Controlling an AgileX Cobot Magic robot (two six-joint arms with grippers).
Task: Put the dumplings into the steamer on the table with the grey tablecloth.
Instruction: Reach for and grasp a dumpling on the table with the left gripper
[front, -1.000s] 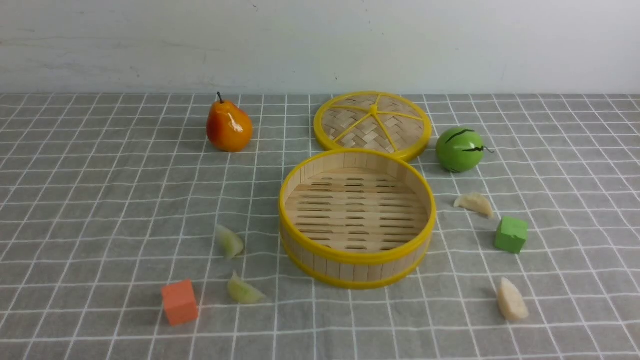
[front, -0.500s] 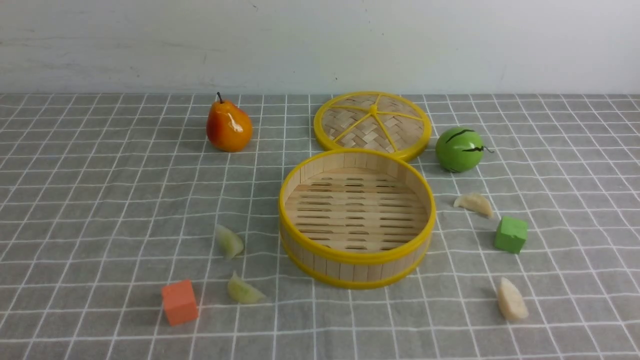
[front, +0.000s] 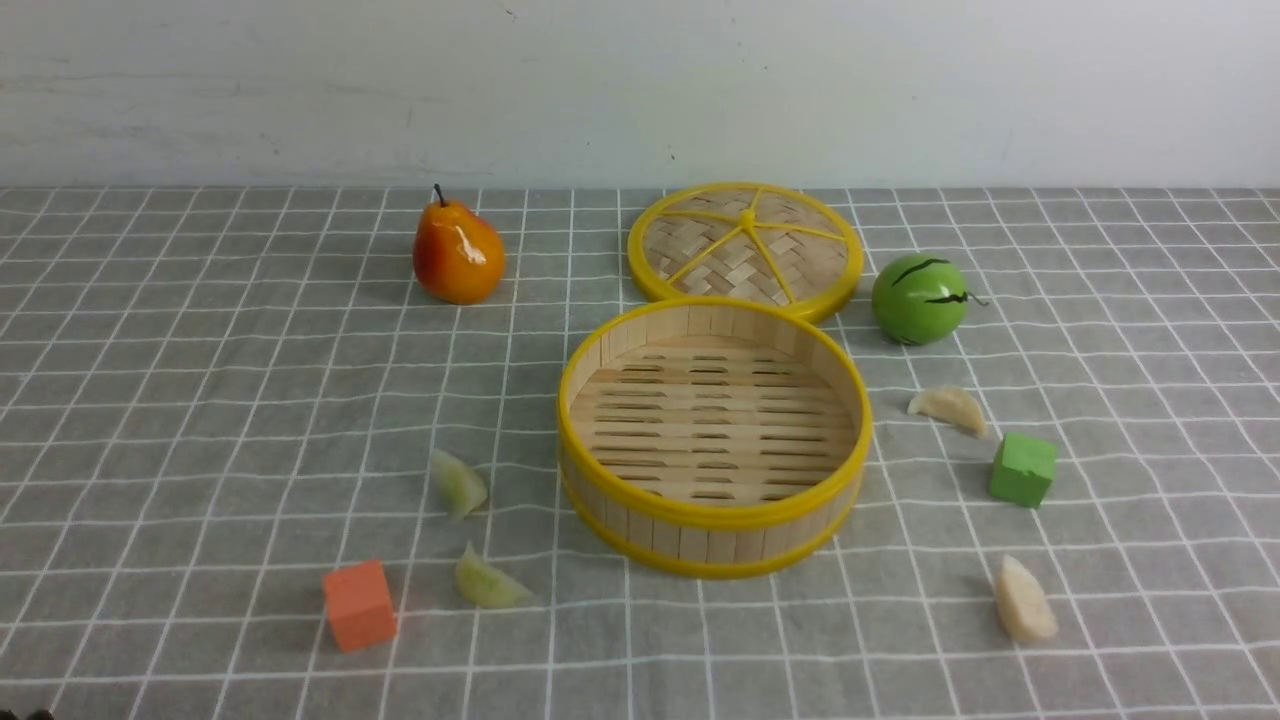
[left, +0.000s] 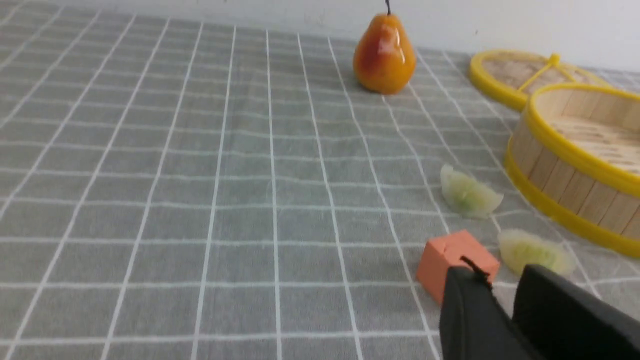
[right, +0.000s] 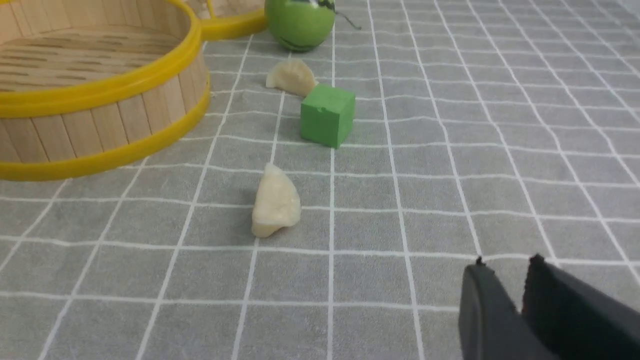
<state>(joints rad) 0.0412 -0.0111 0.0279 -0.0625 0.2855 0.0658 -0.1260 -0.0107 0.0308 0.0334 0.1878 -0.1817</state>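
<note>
The steamer (front: 712, 520) stands empty in the middle of the grey tablecloth (front: 200, 400) that covers the table. Two pale green dumplings (front: 458, 484) (front: 486, 580) lie to its left, two cream ones (front: 948, 408) (front: 1022, 600) to its right. Only a dark tip of my left gripper shows in the front view, at the bottom left corner. In the left wrist view my left gripper (left: 502, 277) is open with nothing in it, just short of the orange cube (left: 450, 255) and the nearer green dumpling (left: 532, 250). My right gripper (right: 507, 265) is slightly open and empty, some way from the nearer cream dumpling (right: 275, 202).
The woven lid (front: 745, 250) lies flat behind the steamer. A pear (front: 458, 252) stands at the back left, a green ball (front: 918, 298) at the back right. An orange cube (front: 358, 603) sits beside the green dumplings, a green cube (front: 1022, 468) between the cream ones.
</note>
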